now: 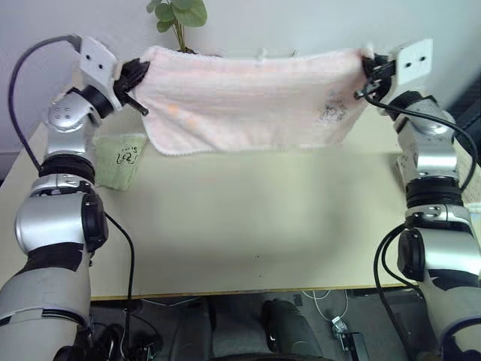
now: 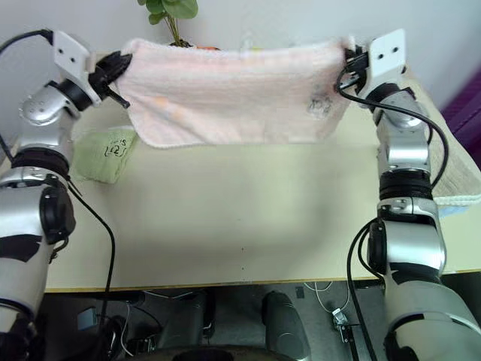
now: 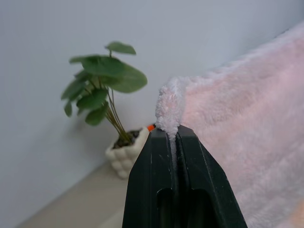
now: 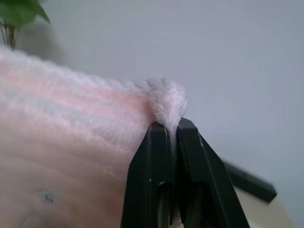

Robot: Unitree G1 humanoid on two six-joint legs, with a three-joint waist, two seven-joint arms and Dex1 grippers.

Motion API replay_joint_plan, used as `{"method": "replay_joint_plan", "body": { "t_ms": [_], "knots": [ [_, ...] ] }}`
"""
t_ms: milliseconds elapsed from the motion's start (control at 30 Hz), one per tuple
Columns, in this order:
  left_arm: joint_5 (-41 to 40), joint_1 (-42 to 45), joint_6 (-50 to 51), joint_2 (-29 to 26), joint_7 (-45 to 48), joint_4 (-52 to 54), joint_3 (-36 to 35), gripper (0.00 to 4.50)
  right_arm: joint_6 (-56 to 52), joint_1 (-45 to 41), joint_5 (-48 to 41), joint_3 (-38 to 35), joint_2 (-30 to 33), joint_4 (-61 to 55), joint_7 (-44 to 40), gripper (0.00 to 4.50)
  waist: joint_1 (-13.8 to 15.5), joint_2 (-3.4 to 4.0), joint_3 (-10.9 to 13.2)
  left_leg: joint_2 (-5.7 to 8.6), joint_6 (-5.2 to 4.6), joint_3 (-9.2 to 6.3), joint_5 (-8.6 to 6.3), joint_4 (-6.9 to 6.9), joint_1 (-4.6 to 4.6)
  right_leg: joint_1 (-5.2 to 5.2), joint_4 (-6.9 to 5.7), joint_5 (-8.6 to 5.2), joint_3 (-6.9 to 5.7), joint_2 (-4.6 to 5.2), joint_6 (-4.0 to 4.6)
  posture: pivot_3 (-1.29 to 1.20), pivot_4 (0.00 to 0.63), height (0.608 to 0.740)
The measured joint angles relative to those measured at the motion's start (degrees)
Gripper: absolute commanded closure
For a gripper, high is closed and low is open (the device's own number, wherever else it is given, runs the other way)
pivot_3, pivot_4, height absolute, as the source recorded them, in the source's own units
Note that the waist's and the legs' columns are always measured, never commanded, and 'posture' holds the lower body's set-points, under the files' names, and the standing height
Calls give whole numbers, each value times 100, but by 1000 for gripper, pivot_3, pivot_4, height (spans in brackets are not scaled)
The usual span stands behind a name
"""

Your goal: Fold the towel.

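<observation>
Folding is barely begun: my left gripper (image 1: 136,77) and right gripper (image 1: 366,73) each clench a top corner of the pale pink terry towel (image 1: 248,98), stretched unfolded above the beige table (image 1: 248,218).

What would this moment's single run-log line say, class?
stage: towel lifted, stretched above table | left gripper: shut on corner | right gripper: shut on corner | fold: not yet made

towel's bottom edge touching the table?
No, the towel hangs stretched between the left gripper and right gripper, above the table.
</observation>
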State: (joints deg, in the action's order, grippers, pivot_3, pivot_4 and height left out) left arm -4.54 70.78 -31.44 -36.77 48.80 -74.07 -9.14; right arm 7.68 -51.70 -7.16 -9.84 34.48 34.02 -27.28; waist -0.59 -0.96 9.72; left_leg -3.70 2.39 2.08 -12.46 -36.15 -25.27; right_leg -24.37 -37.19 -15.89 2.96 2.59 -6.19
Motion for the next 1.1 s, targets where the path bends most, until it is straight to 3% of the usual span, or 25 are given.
{"method": "replay_joint_plan", "body": {
  "t_ms": [100,200,400,733,1100],
  "knots": [
    [-236,-242,-173,-18,687,58,-213,4500,-189,1119,-418,-82,104,-1263,-521,4411,-4,0,0,0,7,0,4,-5,-1,0,-6,0,-1,0,0,0,150,740],
    [-644,-975,-303,24,1839,356,-417,4500,-866,2782,-1035,-252,348,-2859,-1069,4411,-7,8,-3,-1,14,0,9,-8,3,4,-11,0,0,2,0,0,150,740],
    [-957,-1953,-241,519,2850,931,-394,4500,-1565,4054,-1408,-291,588,-4342,-1480,4411,-27,5,-1,-4,30,-9,21,-34,18,15,-46,5,3,-8,-1,0,150,740],
    [-1363,-3089,768,219,3722,2044,-358,4500,-1223,5011,-1159,-213,1172,-4397,-2406,4411,-11,5,-1,-3,29,-12,20,-42,19,21,-49,4,4,-5,-1,0,150,740],
    [-1673,-4035,1354,-209,3918,2830,-376,4500,-975,5386,-1209,-609,1668,-4033,-3201,4411,3,5,-2,-4,24,-18,16,-69,19,29,-62,3,0,-5,-1,0,150,740]
  ]
}}
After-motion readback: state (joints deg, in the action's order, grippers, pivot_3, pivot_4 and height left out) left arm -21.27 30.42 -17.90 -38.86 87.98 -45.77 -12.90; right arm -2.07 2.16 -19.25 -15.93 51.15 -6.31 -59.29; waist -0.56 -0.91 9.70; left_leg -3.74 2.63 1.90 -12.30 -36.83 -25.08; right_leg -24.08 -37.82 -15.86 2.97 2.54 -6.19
